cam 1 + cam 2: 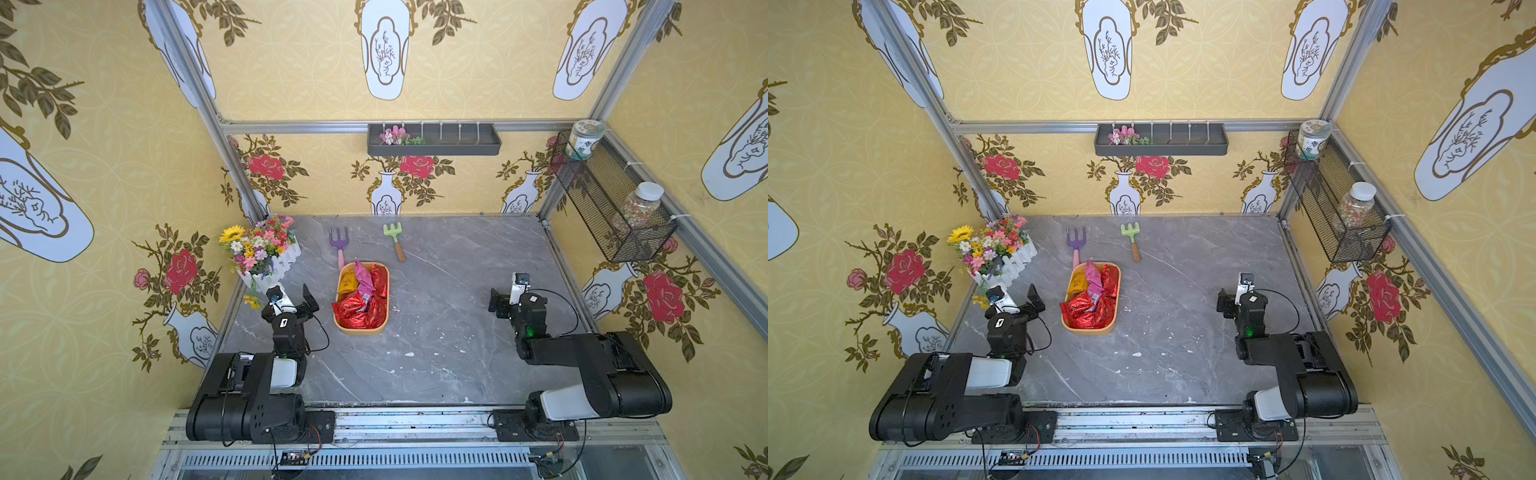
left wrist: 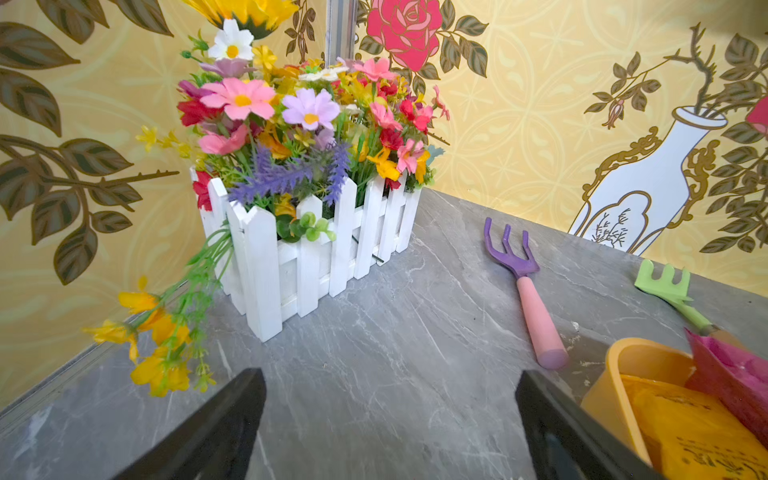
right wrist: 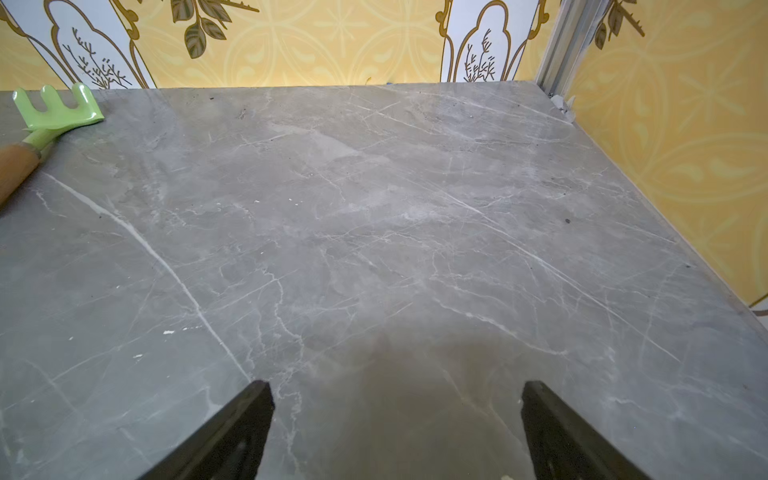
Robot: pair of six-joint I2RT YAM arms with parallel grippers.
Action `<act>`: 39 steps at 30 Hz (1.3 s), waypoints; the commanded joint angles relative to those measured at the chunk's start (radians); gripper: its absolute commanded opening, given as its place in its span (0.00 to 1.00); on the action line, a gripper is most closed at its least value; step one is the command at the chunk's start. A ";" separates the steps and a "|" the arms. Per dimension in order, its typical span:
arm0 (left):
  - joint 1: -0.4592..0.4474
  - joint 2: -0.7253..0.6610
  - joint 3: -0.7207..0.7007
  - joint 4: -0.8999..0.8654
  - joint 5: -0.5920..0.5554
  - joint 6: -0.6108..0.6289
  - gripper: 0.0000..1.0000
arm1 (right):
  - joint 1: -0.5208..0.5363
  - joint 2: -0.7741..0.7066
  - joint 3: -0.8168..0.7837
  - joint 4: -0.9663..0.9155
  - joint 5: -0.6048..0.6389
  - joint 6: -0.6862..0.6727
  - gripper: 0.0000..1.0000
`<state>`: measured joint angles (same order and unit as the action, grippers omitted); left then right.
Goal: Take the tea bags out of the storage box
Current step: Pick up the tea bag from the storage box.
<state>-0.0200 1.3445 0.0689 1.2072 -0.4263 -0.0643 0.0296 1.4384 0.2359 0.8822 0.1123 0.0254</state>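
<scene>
Left pincer [image 2: 390, 376] wide, beside storage box [image 1: 360, 331] of tea bags [image 1: 360, 309]; right pincer [image 3: 397, 386] wide, well apart

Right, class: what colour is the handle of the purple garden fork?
Pink. The handle shows best in the left wrist view.

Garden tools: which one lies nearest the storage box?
The purple fork with the pink handle: its handle end comes right up to the far rim of the storage box, while the wooden-handled green rake lies apart from it.
</scene>
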 commanded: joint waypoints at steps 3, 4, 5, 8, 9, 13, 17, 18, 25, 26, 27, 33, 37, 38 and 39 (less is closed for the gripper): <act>0.000 0.002 0.000 0.025 0.001 -0.003 1.00 | -0.002 -0.003 0.002 0.019 -0.010 0.001 0.97; 0.001 0.001 -0.002 0.025 0.001 -0.003 1.00 | 0.000 -0.004 0.002 0.018 -0.010 0.001 0.97; 0.000 0.002 -0.001 0.025 0.001 -0.003 1.00 | 0.000 -0.004 0.001 0.017 -0.011 0.003 0.97; 0.001 0.000 -0.002 0.025 0.001 -0.003 1.00 | -0.001 -0.003 0.002 0.018 -0.011 0.002 0.97; 0.001 0.001 -0.001 0.025 0.001 -0.003 1.00 | -0.001 -0.004 0.002 0.017 -0.010 0.002 0.97; 0.000 0.000 -0.001 0.025 0.001 -0.003 1.00 | 0.000 -0.003 0.002 0.018 -0.011 0.001 0.97; 0.001 0.002 0.000 0.025 0.001 -0.003 1.00 | -0.001 -0.004 0.001 0.017 -0.010 0.002 0.97; 0.001 0.004 0.000 0.025 0.001 -0.003 1.00 | -0.001 -0.003 0.002 0.017 -0.011 0.001 0.97; 0.001 0.012 0.004 0.024 0.004 -0.002 1.00 | -0.001 -0.003 0.003 0.015 -0.013 0.002 0.97; 0.001 0.012 0.004 0.023 0.004 -0.003 1.00 | -0.003 -0.001 0.006 0.011 -0.019 0.002 0.97; 0.001 0.008 0.003 0.024 0.004 -0.003 1.00 | -0.010 0.000 0.008 0.008 -0.031 0.006 0.97; -0.020 -0.176 0.045 -0.209 -0.061 -0.008 1.00 | -0.016 -0.187 0.054 -0.193 0.045 0.032 0.97; -0.048 -0.353 0.271 -0.785 -0.287 -0.265 1.00 | -0.013 -0.397 0.195 -0.589 0.134 0.238 0.97; -0.048 -0.377 0.309 -0.881 -0.294 -0.321 1.00 | -0.013 -0.423 0.232 -0.682 0.153 0.313 0.97; -0.049 -0.401 0.347 -0.968 -0.300 -0.377 1.00 | -0.014 -0.440 0.271 -0.785 0.173 0.404 0.97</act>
<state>-0.0666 0.9913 0.3454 0.6666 -0.6067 -0.2340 0.0177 1.0451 0.4358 0.4320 0.1913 0.1867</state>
